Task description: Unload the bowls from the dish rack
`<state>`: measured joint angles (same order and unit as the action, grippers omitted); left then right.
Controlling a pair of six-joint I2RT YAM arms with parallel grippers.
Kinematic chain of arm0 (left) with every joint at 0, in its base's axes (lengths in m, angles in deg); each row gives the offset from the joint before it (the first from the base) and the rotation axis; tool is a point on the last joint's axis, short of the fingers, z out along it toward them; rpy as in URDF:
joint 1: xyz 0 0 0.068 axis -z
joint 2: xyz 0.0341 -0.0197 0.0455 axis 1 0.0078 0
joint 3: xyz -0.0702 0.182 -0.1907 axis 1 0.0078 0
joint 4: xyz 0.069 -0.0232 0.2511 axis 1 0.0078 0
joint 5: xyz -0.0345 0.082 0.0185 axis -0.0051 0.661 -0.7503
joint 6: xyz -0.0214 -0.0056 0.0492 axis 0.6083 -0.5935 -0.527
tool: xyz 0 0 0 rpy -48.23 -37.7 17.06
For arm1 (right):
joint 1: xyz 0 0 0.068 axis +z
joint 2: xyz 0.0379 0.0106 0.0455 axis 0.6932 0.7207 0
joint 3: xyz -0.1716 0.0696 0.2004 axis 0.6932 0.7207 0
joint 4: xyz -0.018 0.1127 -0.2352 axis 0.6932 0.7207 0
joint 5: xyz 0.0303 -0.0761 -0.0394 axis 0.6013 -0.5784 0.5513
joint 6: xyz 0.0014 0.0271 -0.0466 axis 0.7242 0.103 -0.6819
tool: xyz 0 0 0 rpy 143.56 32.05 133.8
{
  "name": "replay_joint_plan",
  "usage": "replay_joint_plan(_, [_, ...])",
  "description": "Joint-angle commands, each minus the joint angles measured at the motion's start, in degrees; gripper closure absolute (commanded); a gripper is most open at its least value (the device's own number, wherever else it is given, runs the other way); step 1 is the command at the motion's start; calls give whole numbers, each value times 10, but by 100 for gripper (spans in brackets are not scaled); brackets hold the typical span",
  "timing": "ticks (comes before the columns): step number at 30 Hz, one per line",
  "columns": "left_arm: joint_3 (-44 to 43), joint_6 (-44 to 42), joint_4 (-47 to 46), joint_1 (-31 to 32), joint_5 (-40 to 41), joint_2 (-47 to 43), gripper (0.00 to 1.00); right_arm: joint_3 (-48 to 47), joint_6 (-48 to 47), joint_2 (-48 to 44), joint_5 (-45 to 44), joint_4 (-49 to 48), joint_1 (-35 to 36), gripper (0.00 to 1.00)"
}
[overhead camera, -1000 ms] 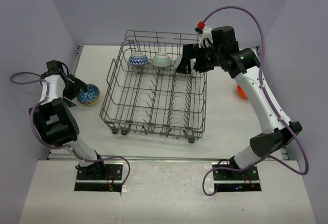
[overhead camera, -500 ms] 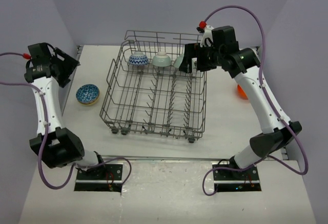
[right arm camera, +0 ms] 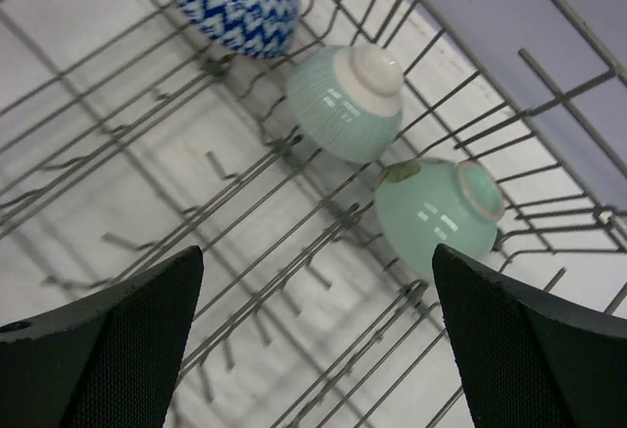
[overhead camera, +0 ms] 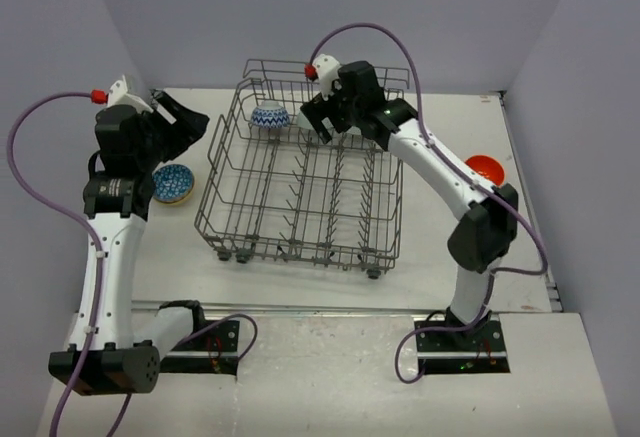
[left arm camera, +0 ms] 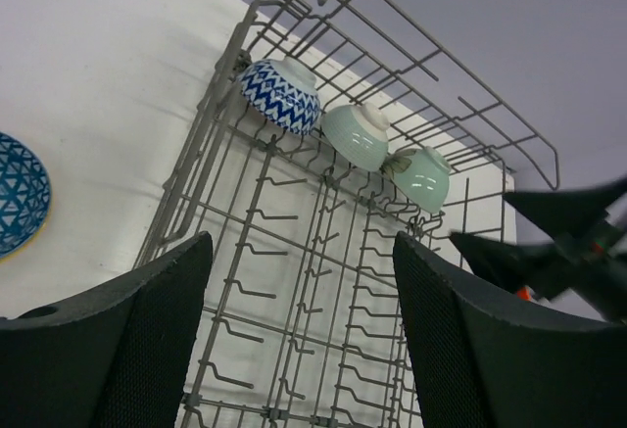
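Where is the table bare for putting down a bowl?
Bare: the table strip between the dish rack and the near edge; also right of the rack, nearer than the orange bowl, partly under the right arm. Crowded: left, around the blue patterned bowl.

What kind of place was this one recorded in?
Probably a robot lab test cell, not a kitchen: plain lilac walls box in a white table, a dish rack sits on it, and cabled arms are bolted at its edge.

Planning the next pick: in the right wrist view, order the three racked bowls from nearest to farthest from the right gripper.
1. Smooth pale mint green bowl, right end of row.
2. Ribbed pale mint green bowl, middle.
3. Blue-and-white zigzag bowl, left end.
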<state>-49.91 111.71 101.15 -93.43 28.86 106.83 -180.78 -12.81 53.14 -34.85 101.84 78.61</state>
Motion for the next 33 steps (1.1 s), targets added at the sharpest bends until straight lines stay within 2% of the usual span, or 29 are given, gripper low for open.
replay_joint_plan(1, [43,-18,-87,26,14,7,25,-53,-121,102,-100,-83,-8,1])
replay_joint_plan(3, [52,-18,-115,57,34,16,25,-52,-146,126,-139,-128,-12,1])
replay_joint_plan(7, [58,-11,-146,73,22,57,25,12,-246,151,-235,-259,-24,1])
replay_joint_plan(9, [59,-10,-171,82,19,65,25,25,-256,150,-239,-270,-33,1])
replay_joint_plan(14, [64,-9,-197,84,-3,95,24,118,-287,87,-238,-371,-38,1])
replay_joint_plan(19, [88,-2,-225,87,-11,103,24,107,-300,102,-228,-336,-39,1])
replay_joint_plan(25, [71,-13,-227,87,-17,125,23,136,-290,81,-222,-315,-40,1])
replay_joint_plan(33, [75,-14,-244,87,-25,133,21,176,-282,76,-228,-326,-40,1])
